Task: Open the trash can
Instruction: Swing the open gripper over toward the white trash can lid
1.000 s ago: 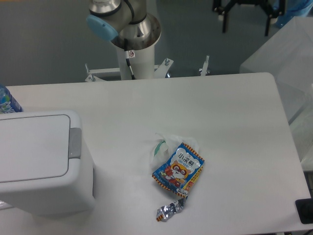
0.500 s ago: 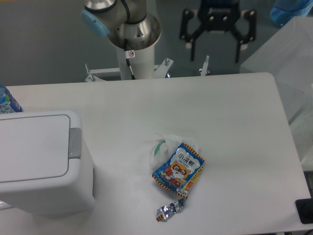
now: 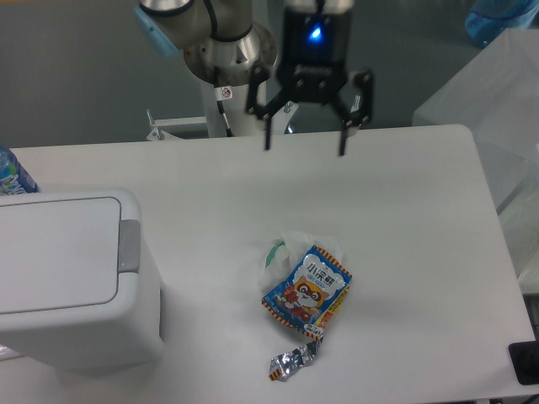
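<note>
The white trash can [image 3: 72, 278] stands at the table's left front, its flat lid shut and its small grey push button [image 3: 128, 246] on the lid's right edge. My black gripper [image 3: 305, 149] hangs over the far middle of the table, well right of and beyond the can. Its two fingers are spread wide apart, open, with nothing between them.
A blue snack packet [image 3: 306, 290] lies on a crumpled white wrapper [image 3: 286, 248] at the table's middle front, with a foil scrap [image 3: 291, 362] nearer the edge. A blue bottle [image 3: 13, 175] peeks in at the far left. The arm's base [image 3: 231, 76] stands behind the table.
The gripper has come down and leftward from the top right of the view to above the table's far middle. The trash can and litter have not moved.
</note>
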